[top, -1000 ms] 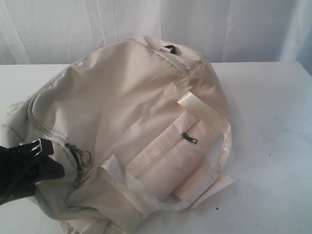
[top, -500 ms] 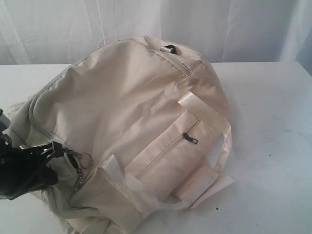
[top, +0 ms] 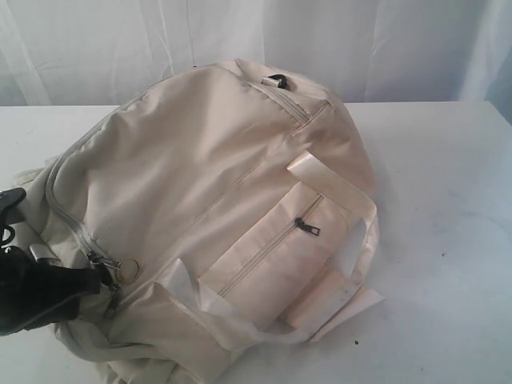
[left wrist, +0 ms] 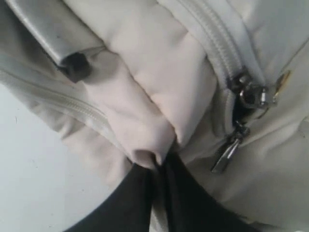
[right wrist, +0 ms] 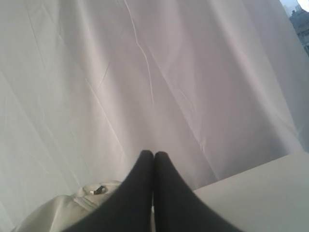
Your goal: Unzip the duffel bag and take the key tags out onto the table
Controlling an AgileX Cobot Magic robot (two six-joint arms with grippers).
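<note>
Cannot see inside the duffel bag; loses its lower end below the exterior view's bottom edge. Loses most of the left claw past that view's left edge. Cannot make out detail on the blurred zipper pull.

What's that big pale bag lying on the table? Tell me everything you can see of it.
The duffel bag is big, soft, cream fabric, lying slumped on the white table. Matching strap handles flop across a front pocket whose zipper is closed. The main zipper curves round to metal pulls with a small ring beside them; it looks almost entirely shut. The left gripper pinches a fold of the fabric close to those pulls.
</note>
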